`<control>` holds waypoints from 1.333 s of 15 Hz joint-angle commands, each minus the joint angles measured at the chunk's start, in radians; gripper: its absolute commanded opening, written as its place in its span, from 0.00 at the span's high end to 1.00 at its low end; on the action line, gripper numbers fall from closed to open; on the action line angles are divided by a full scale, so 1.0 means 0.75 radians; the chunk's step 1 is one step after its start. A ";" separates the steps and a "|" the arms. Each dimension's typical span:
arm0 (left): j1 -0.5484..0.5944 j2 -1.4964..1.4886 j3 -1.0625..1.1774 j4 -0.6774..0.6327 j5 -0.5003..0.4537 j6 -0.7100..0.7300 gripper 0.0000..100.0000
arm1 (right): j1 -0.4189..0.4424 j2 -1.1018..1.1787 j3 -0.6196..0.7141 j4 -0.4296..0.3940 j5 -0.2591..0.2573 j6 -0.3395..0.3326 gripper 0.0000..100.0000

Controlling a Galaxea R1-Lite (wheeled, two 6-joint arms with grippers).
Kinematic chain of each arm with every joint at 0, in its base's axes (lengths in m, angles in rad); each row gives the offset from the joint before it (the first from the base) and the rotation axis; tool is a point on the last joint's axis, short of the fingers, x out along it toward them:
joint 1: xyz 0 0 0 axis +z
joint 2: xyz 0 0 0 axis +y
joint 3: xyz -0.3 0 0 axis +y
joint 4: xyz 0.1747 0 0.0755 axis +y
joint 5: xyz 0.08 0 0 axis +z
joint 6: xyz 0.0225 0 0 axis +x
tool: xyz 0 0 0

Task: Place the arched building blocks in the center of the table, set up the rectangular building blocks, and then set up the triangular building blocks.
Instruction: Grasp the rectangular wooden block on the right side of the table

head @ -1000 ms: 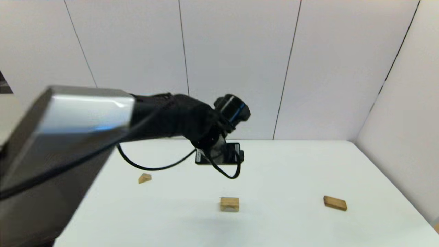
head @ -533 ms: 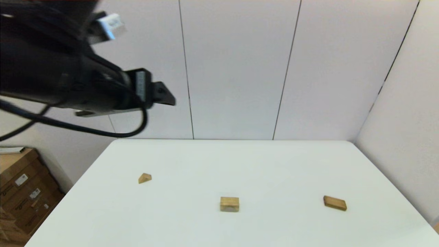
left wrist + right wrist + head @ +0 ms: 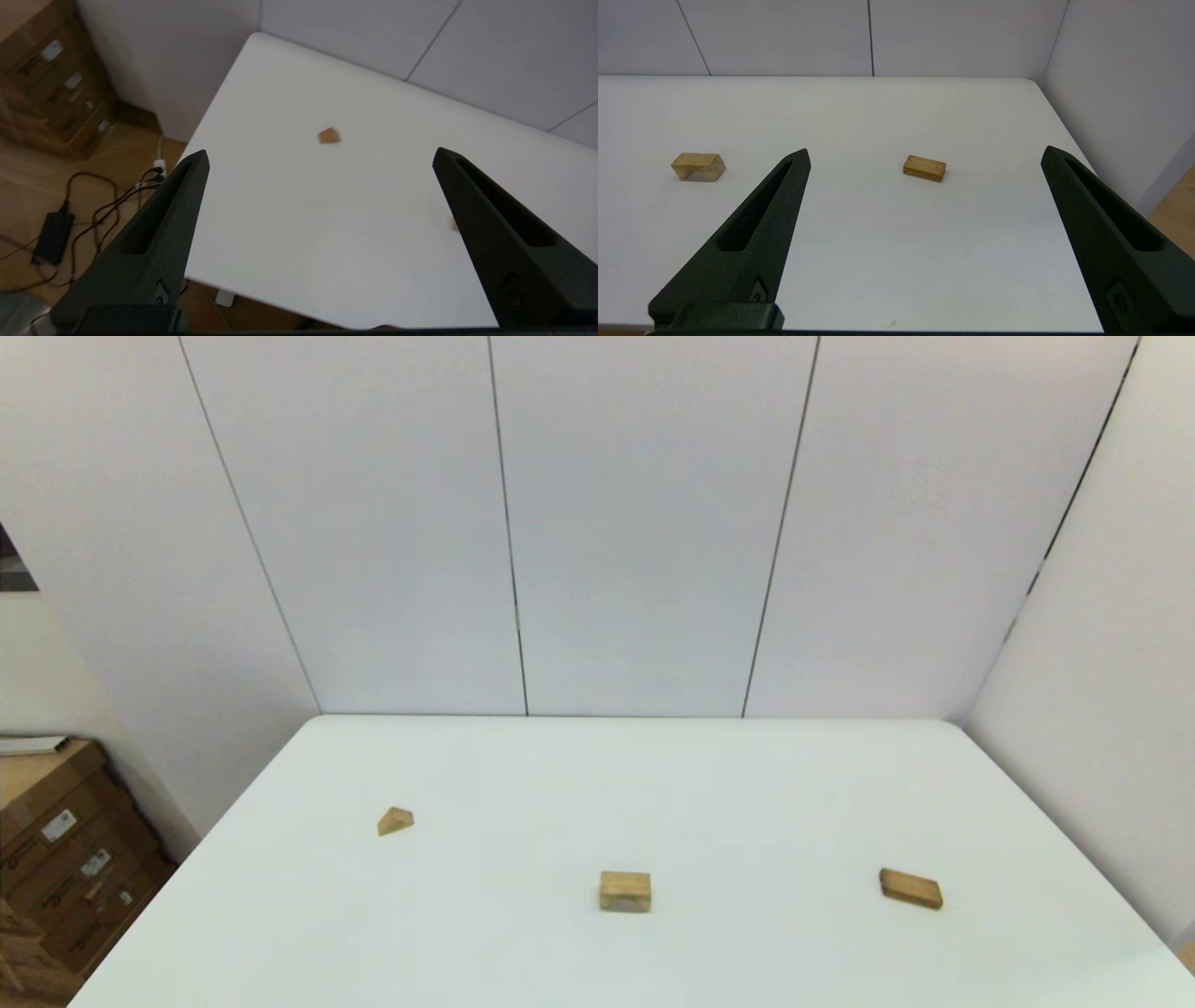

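Three blocks spread across the table point(image 3: 709, 775), none touching another. Arched block point(image 3: 625, 890) near the middle, legs down, already about where the task wants it. Rectangular block point(image 3: 910, 888) well off toward the robot's right, lying flat, long axis slightly skewed to the table's front edge. Triangular block point(image 3: 395, 820) well off toward the left and a little farther back.

Neither arm visible from the head camera; both pulled back toward the near side of the table. Right gripper point(image 3: 924, 154) spread wide and empty, looking out over the table, with the rectangular block point(image 3: 924, 168) straight ahead between the finger lines and the arched block point(image 3: 698, 166) off to the side toward the robot's left. Left gripper point(image 3: 320, 156) likewise spread wide and empty, held high over the table's left edge, with the triangular block point(image 3: 329, 135) ahead of it; a faint tan patch beside one finger possibly the arched block, too smeared to say.

Judged next: the rectangular block, clearly nearer the right gripper. Approach best across the short width, so a slight wrist turn to square the fingers to the skewed long axis. Then a carry toward the robot's left to the arch.
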State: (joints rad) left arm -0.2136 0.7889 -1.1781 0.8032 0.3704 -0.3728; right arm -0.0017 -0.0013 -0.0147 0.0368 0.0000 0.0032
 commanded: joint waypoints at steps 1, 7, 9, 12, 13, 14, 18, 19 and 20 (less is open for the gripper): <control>0.213 -0.485 0.413 -0.073 -0.007 0.096 0.00 | 0.000 0.002 0.001 0.000 0.000 0.000 0.00; 0.401 -0.690 0.650 -0.232 -0.208 0.333 0.00 | 0.000 0.002 0.001 0.000 0.000 0.000 0.00; 0.383 -0.692 0.726 -0.312 -0.261 0.337 0.00 | 0.000 0.002 0.001 0.000 0.000 0.000 0.00; 0.375 -0.702 0.839 -0.351 -0.259 0.346 0.00 | 0.000 0.002 0.001 0.000 0.000 0.000 0.00; 0.375 -0.702 0.894 -0.396 -0.259 0.348 0.00 | 0.000 0.002 -0.001 0.000 0.000 0.000 0.00; 0.360 -0.710 0.963 -0.459 -0.263 0.364 0.00 | 0.000 0.002 0.001 0.000 0.000 0.000 0.00; 0.266 -0.858 1.151 -0.529 -0.267 0.452 0.00 | 0.000 0.002 0.001 0.000 0.000 0.000 0.00; 0.266 -0.939 1.209 -0.556 -0.298 0.501 0.00 | 0.000 0.002 0.001 0.000 0.000 0.000 0.00; 0.268 -1.052 1.293 -0.592 -0.365 0.585 0.00 | 0.000 0.002 -0.001 0.000 0.000 0.000 0.00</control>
State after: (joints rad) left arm -0.0109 0.1630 -0.3255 0.3979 0.1591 -0.0234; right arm -0.0017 -0.0013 -0.0147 0.0368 0.0000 0.0032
